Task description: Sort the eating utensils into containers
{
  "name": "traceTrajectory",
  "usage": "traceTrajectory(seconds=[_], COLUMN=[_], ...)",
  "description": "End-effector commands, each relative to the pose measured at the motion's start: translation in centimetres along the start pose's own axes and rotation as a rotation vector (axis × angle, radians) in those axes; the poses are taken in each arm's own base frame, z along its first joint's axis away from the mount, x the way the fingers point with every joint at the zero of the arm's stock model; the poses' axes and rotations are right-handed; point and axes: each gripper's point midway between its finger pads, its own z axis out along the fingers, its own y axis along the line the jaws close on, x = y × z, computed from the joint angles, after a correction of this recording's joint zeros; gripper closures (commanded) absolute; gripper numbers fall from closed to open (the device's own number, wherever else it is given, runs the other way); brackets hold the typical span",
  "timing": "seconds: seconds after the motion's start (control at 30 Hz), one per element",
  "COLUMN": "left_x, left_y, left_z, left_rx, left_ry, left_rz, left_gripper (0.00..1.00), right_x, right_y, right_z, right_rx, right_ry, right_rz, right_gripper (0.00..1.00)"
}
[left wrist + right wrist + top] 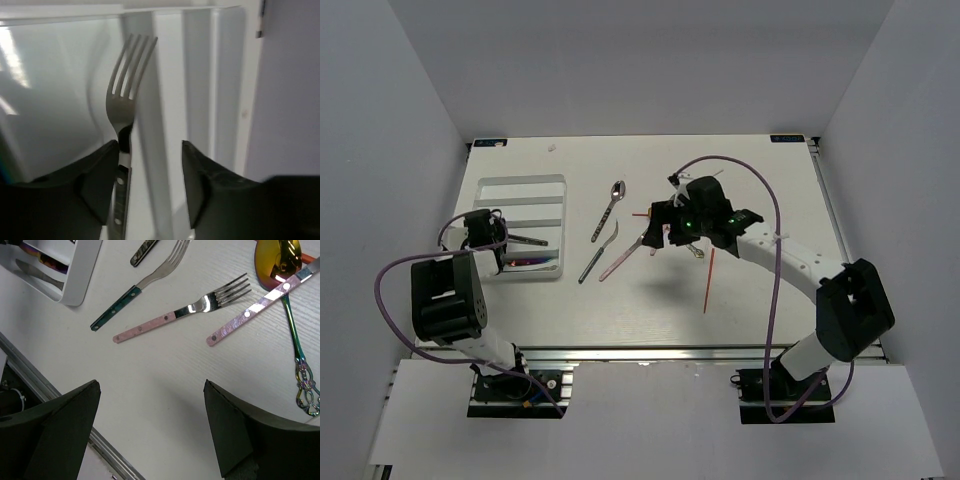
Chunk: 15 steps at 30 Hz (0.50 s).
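Observation:
The white tray (522,186) lies at the left of the table. My left gripper (500,243) hangs over its near compartments, jaws parted. Seen from the left wrist, a silver fork with a dark riveted handle (124,95) lies along a tray divider (150,75), its handle against the left finger (102,172) and apart from the right one. My right gripper (152,425) is open and empty above bare table. Ahead of it lie a teal-handled fork (135,290), a pink-handled fork (185,312), a pink-handled knife (260,305) and a gold-bowled spoon (277,260).
A silver spoon (612,208) lies mid-table and a thin red stick (710,280) lies nearer the front, right of the forks. Other utensils show in the tray's near compartment (535,262). A metal rail (650,352) runs along the table's near edge.

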Motion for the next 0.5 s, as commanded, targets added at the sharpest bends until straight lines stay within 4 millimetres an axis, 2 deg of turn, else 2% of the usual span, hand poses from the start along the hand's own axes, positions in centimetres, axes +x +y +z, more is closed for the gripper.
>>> traceTrajectory(seconds=[0.0,0.03,0.07,0.1,0.13,0.17,0.2,0.23,0.27,0.3,0.33,0.37,0.4,0.43,0.47], left_x=[0.4,0.7,0.5,0.4,0.3,0.0,-1.0,-1.1,-1.5,-2.3,-2.4,-2.8,-3.5,-3.3,-3.5], left_y=[-1.7,-1.2,-2.4,-3.4,-3.7,-4.6,-7.3,-7.0,-7.8,-9.5,-10.3,-11.0,-13.0,-11.7,-11.8], left_z=[-0.3,-0.3,-0.3,-0.8,-1.1,-1.6,-2.5,-3.0,-3.5,-4.7,-5.4,-6.0,-7.1,-7.9,-8.5], left_rx=[0.06,0.036,0.053,0.072,0.07,0.089,0.141,0.11,0.116,0.13,0.143,0.149,0.17,0.114,0.111], left_ry=[0.037,0.054,0.058,0.07,0.078,0.079,0.063,0.073,0.071,0.069,0.071,0.069,0.06,0.098,0.109], left_rz=[-0.017,0.009,0.014,0.023,0.051,0.072,0.084,0.152,0.185,0.263,0.308,0.352,0.384,0.462,0.498], left_gripper=[0.33,0.27,0.18,0.13,0.02,0.02,0.02,0.02,0.02,0.02,0.02,0.02,0.02,0.02,0.02], right_x=[-2.2,-3.7,-3.4,-2.6,-2.8,-3.5,-3.4,-3.4,-4.0,-2.6,-2.7,-4.1,-2.8,-2.5,-2.2], right_y=[2.7,2.3,3.2,2.6,0.9,1.6,1.2,0.6,1.5,0.8,0.7,2.4,1.9,1.6,2.5], right_z=[0.7,1.5,2.1,2.3,3.2,3.4,4.1,4.4,4.8,6.2,6.7,7.2,9.0,9.2,9.9], right_rx=[-0.029,0.046,0.079,0.145,0.263,0.282,0.306,0.356,0.365,0.419,0.461,0.448,0.489,0.537,0.536], right_ry=[-0.032,-0.054,-0.041,0.004,-0.004,-0.027,-0.03,-0.053,-0.076,-0.03,-0.038,-0.062,-0.027,-0.022,-0.028], right_rz=[-0.045,-0.054,-0.056,-0.029,0.002,0.062,0.083,0.097,0.094,0.106,0.103,0.102,0.132,0.138,0.138], right_gripper=[0.11,0.11,0.11,0.11,0.11,0.11,0.11,0.11,0.11,0.11,0.11,0.11,0.11,0.11,0.11])
